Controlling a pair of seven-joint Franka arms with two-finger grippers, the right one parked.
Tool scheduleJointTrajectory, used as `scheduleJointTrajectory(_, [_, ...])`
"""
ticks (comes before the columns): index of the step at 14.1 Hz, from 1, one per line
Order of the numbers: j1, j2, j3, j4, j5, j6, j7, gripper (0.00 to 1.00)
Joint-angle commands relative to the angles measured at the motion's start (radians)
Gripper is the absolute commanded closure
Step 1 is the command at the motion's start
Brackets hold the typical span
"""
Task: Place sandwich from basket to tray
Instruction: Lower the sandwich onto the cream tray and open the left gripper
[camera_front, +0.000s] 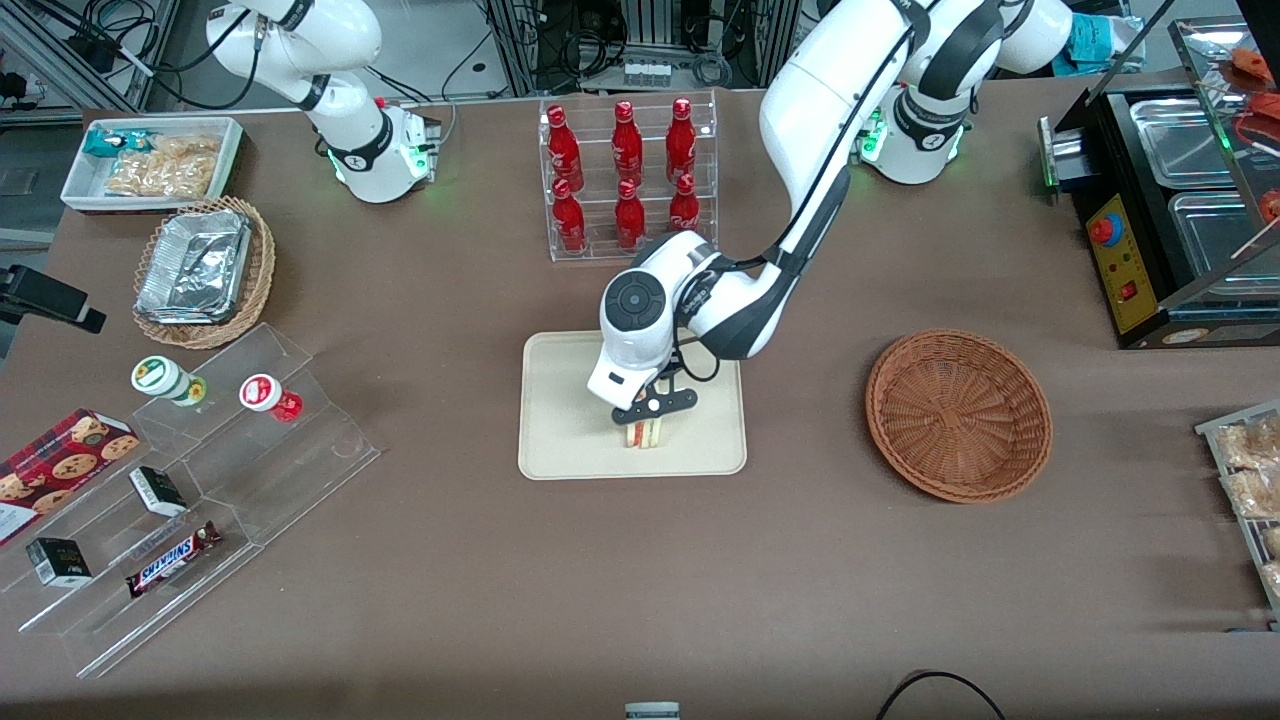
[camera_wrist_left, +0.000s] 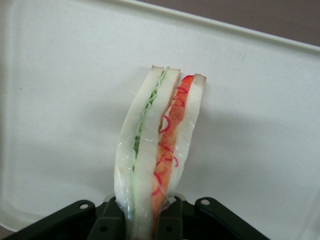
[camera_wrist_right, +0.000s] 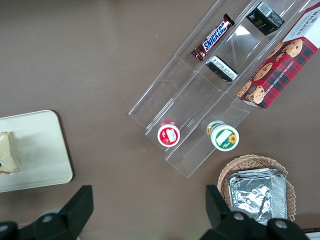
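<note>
the gripper (camera_front: 648, 420) holds the sandwich (camera_front: 646, 433) over the tray (camera_front: 560, 420), jaws clamped on it. the basket (camera_front: 958, 415), at three o'clock, is empty. only release remains.

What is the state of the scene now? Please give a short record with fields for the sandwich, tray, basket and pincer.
sandwich: held upright on its edge over the tray, sandwich clamped between the fingers
tray: cream tray in the table's middle, nothing else on it
basket: reddish-brown basket, holds nothing, toward the working arm's end
pincer: left arm's pincer above the tray, shut on the sandwich
task stage: sandwich out of the basket, not yet released
</note>
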Motion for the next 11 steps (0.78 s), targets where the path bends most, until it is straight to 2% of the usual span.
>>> scheduleJointTrajectory(1, [-0.015, 0.035, -0.006, 0.037, -0.01, 0.044, -0.042, 0.96])
scheduleJointTrajectory(2, [-0.014, 0.032, -0.006, 0.035, -0.011, 0.046, -0.049, 0.9])
scheduleJointTrajectory(3, [-0.011, 0.028, -0.007, 0.037, -0.022, 0.044, -0.058, 0.61])
scheduleJointTrajectory(4, [-0.009, 0.022, -0.006, 0.037, -0.046, 0.041, -0.052, 0.01])
scheduleJointTrajectory(7, [-0.011, -0.015, -0.006, 0.031, -0.062, 0.034, -0.067, 0.0])
scheduleJointTrajectory(11, [-0.005, -0.112, 0.023, 0.017, -0.033, -0.112, -0.018, 0.0])
